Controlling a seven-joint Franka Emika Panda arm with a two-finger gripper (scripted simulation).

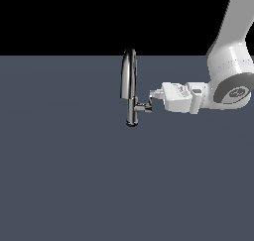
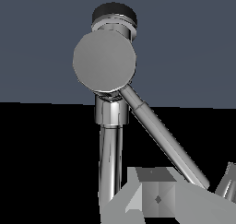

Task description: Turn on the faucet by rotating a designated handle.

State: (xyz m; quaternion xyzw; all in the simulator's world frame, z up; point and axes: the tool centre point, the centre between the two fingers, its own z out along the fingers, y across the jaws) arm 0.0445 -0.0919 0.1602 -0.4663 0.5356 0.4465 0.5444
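Note:
The chrome faucet (image 1: 130, 89) stands on the grey floor, its arched gooseneck spout (image 1: 128, 69) rising above the upright body. The handle (image 1: 150, 98) is a thin lever rising from a short stub (image 1: 143, 107) on the side of the body toward the exterior view's right. My gripper (image 1: 153, 93) reaches in level from that side, at the lever's tip. In the wrist view the stub's round end cap (image 2: 104, 57) faces me and the handle (image 2: 161, 135) slants down to my gripper (image 2: 193, 191). Its tip lies beside my fingers (image 2: 156, 195), which are together. The gripper is closed.
The grey floor (image 1: 64, 175) spreads around the faucet, with a black background behind it. My white arm (image 1: 230, 61) comes down from the upper part of the exterior view's right.

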